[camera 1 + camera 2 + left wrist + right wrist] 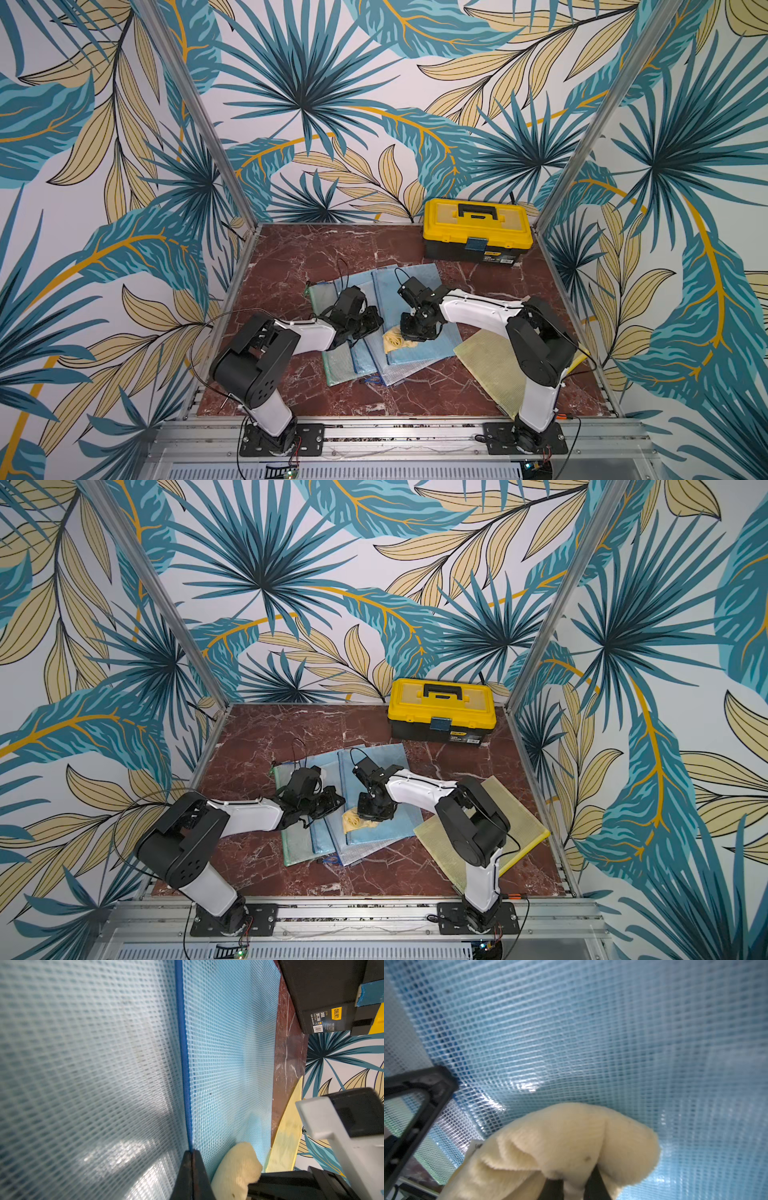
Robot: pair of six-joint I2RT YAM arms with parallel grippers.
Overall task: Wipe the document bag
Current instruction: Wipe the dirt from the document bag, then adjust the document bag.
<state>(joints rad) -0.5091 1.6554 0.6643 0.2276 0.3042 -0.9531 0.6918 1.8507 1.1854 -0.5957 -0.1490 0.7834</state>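
Right arm [478, 309] bent low; fingers [596, 1186] pinch cloth [566, 1136] on bag [591, 1032].

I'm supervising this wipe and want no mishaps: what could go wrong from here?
1. The top bag lies on loosely fanned bags; the left pincer pins only its edge, so a stroke may slide it.
2. The right pincer pinches the bunched cloth by a small fold; it could pull free.
3. The pincers sit close; a stroke could knock them together.

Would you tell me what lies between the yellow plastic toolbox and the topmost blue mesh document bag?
Bare red marble tabletop, shown in the left wrist view.
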